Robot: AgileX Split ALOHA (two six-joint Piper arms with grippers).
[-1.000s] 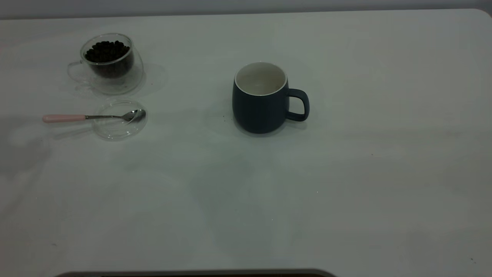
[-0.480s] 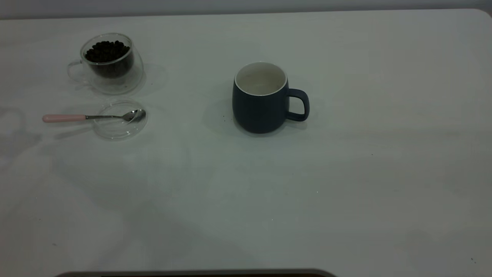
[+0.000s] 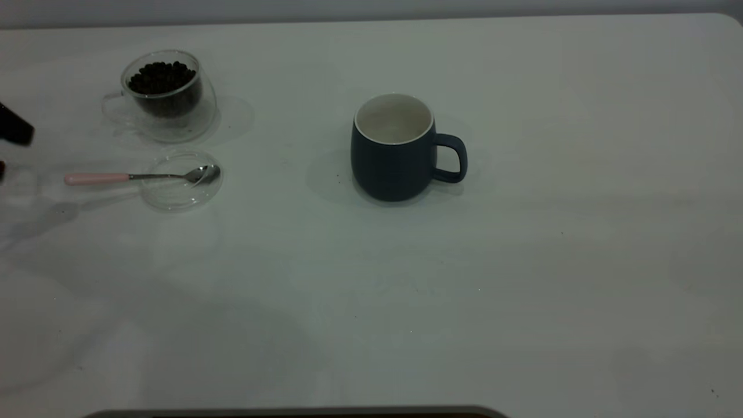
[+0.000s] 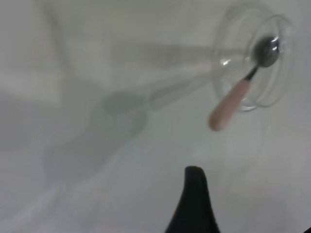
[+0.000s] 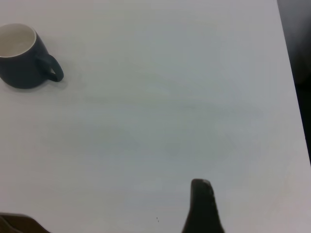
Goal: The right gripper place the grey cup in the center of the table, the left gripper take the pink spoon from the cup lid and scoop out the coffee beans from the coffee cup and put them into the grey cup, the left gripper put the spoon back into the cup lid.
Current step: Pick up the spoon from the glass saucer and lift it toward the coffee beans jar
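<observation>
Pink spoon [image 3: 134, 176] lies w/ bowl in cup lid [image 3: 181, 197], handle pointing along the bench toward our left pincer [image 3: 13, 128] at the edge; can't tell its state.

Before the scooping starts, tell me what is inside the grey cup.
The grey cup shows only bare white inner wall, no coffee beans. Its near wall hides the bottom in the exterior view.

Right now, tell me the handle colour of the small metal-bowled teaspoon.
Pale pink; the pink spoon shows it best in the exterior view.
</observation>
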